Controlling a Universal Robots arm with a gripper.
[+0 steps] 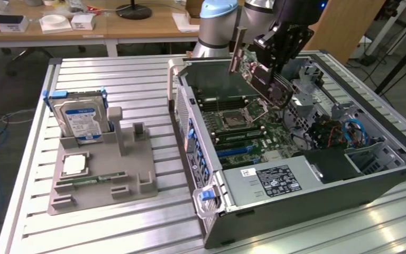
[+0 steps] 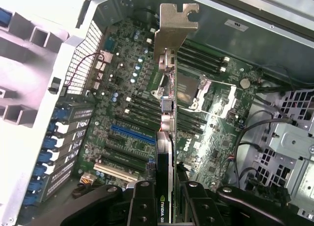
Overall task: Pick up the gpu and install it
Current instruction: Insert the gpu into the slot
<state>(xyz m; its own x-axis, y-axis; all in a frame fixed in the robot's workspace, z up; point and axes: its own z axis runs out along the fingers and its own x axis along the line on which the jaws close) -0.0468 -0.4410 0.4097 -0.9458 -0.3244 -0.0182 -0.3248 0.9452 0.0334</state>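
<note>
Gripper (image 1: 277, 69) closed on the gpu (image 1: 258, 84), jaws at a middling width, clamping the card across its thin faces; in the wrist view the gripper (image 2: 164, 201) pinches the near end of the gpu (image 2: 167, 132), seen edge-on.

Card is airborne, tilted, above the open computer case (image 1: 316, 217); silver end bracket (image 1: 240, 50) points up and away from the gripper; in the wrist view the bracket (image 2: 174, 34) sits at the far end of the card.

Below the card: motherboard (image 2: 122, 88), processor socket (image 2: 194, 91), and the bank of expansion slots, among them a blue slot (image 2: 131, 133); card edge is clear of the board, touching no slot that I can see.

On the table (image 1: 118, 79), at the exterior view's left: grey parts holder (image 1: 129, 177) with the hard drive (image 1: 82, 119) upright in it, a processor (image 1: 74, 165) and a memory stick (image 1: 90, 181) lying flat; several of its cradles stand vacant.

Progress, as judged: pick-up done; card lifted and carried over the case; install not yet done. Left to do: bring the card's edge connector in line with a slot, bracket toward the case's rear wall, and seat it. Roughly the halfway mark.
</note>
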